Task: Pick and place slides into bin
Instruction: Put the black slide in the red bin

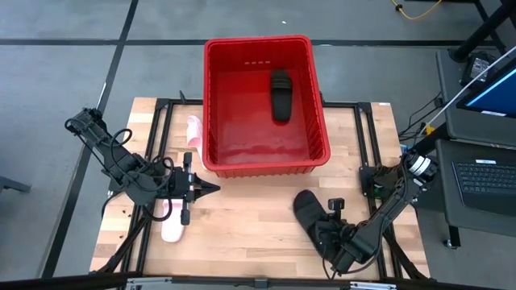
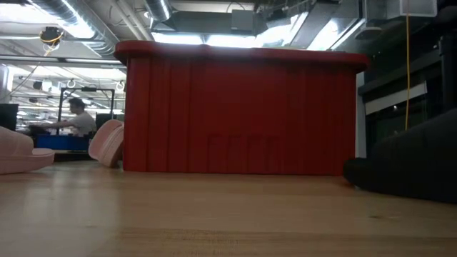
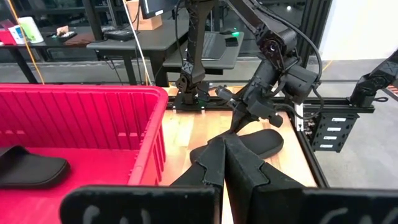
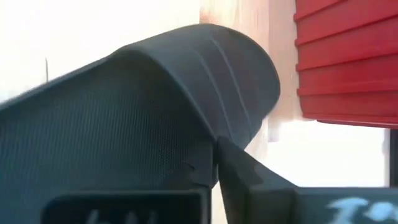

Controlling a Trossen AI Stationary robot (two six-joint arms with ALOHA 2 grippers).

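**Right pincer closing on the second black slide**

Wooden worktop (image 1: 258, 234) on a dark frame, seen from above, with grey floor around it and desks and a laptop off to the right. At the far middle of the worktop stands the red bin (image 1: 211, 105), and 1 black slide (image 1: 280, 95) already lies inside it. A second black slide (image 1: 310, 216) lies on the worktop near the front right, well apart from the bin. The right pincer (image 1: 334, 229) is down on this slide; the right wrist view shows its fingers drawn in against the ribbed strap, so it appears clamped on the slide, which is not yet lifted.

On the left, 1 pink slide (image 1: 172, 227) lies flat near the front left, and another pink slide (image 1: 194, 130) leans just beside the bin's left wall. The left pincer (image 1: 211, 188) waits above the worktop near the flat pink slide, its fingers together and holding nothing.

Judged from this, the step in hand is the grasp of the second black slide. The next move calls for a lift high enough to clear the bin's tall wall, a carry toward it, then a release inside. 2 pink slides would remain.
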